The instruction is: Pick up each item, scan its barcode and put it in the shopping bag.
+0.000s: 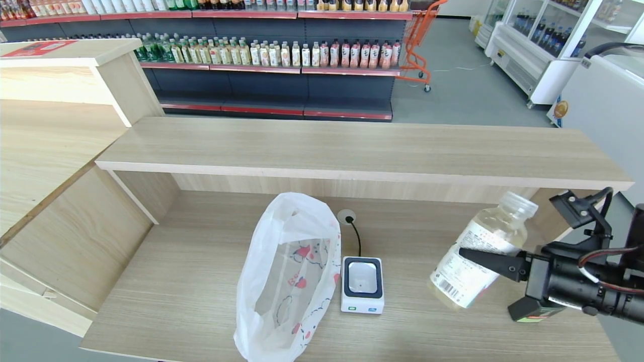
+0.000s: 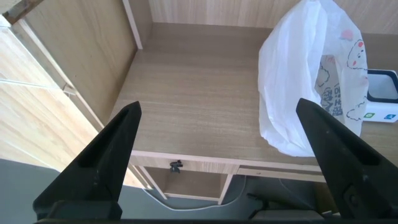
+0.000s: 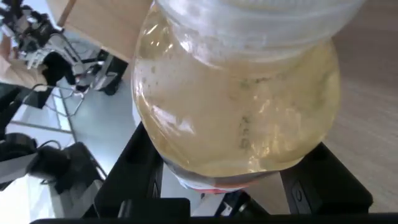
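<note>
The right jaws clamp a pale-liquid bottle [image 1: 495, 231] in the air, right of the scanner [image 1: 362, 284]. It is tilted, cap up and away, base toward the desk [image 1: 191, 281]. Its white label shows a barcode [image 1: 447, 287] near the base. The left jaws gape wide.

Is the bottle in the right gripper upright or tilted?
Tilted: the bottle leans in the right gripper, cap off toward the robot's right.
</note>
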Controlling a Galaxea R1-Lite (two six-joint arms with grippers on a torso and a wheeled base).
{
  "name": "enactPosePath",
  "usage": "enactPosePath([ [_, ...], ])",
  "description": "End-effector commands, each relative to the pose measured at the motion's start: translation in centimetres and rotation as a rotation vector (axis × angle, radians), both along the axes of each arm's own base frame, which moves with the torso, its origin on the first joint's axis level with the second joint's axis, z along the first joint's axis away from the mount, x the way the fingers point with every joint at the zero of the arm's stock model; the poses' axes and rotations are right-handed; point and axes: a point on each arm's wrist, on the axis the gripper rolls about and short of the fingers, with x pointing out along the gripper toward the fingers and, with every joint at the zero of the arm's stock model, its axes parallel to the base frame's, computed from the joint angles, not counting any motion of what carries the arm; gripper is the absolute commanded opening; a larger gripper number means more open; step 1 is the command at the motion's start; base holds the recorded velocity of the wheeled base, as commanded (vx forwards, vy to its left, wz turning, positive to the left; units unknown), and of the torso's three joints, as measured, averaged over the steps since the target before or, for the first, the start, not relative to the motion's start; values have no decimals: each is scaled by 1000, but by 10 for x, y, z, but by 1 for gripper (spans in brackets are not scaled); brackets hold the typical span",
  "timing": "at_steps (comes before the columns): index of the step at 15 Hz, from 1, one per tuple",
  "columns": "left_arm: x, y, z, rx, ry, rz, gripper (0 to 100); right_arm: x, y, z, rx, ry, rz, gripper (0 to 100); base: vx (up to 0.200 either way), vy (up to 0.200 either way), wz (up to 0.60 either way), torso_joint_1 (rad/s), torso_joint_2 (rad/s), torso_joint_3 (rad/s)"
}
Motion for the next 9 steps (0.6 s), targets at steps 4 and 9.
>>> enactPosePath([
  [4, 0, 0, 0, 0, 0, 0, 100, -5, 4, 7, 89, 22, 296, 0, 0, 0, 0, 0, 0, 0],
  [9, 0, 0, 0, 0, 0, 2, 100, -11, 22, 9, 116, 9, 520, 0, 0, 0, 0, 0, 0, 0],
])
